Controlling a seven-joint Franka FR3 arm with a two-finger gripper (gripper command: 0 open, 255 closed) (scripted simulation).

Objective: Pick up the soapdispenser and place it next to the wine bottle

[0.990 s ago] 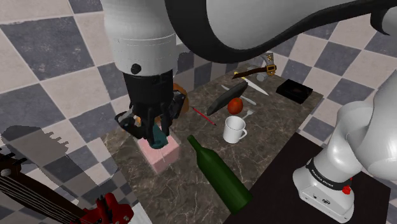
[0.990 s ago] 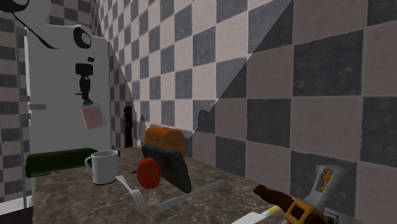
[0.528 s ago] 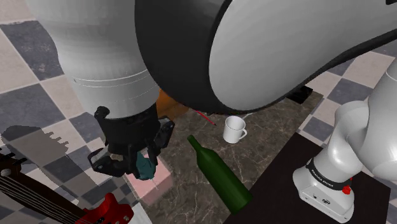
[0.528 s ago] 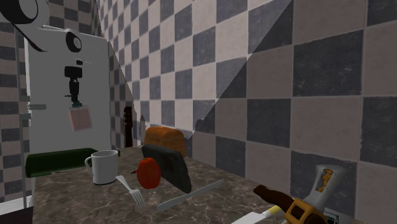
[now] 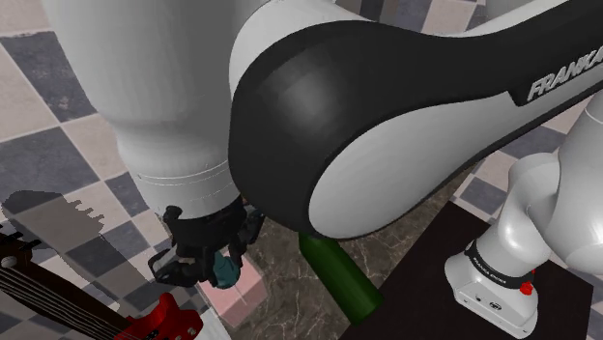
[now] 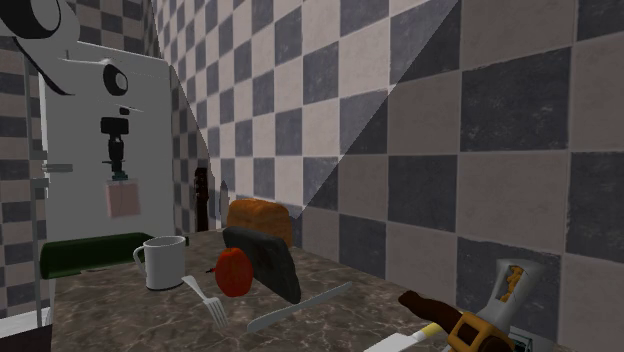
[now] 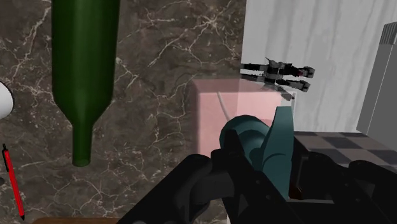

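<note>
Shoulder view: the black gripper (image 5: 206, 259) hangs under the large white arm, over the end of the dark marble counter (image 5: 280, 295) at this view's left. I see its fingers closed on the teal pump head of the soap dispenser (image 5: 226, 271), with the pink body directly below them. The green wine bottle (image 5: 340, 282) lies on its side just to this view's right, partly hidden by the arm.

Second exterior view: the gripper (image 6: 118, 172) is far back and well above the counter. The soap dispenser (image 6: 123, 200) hangs from it clear of the surface, upright, its long axis vertical, pump up and pink block down. Below it the wine bottle (image 6: 95, 254) lies flat. A white mug (image 6: 160, 262) stands upright nearer the camera; I cannot see inside it.

Wrist view: both black fingers (image 7: 203, 184) clasp the teal pump, and the pink body (image 7: 216, 114) extends straight away from the gripper toward the marble. The wine bottle (image 7: 84, 63) lies beside it, apart, its length running about the way the dispenser's side does.
</note>
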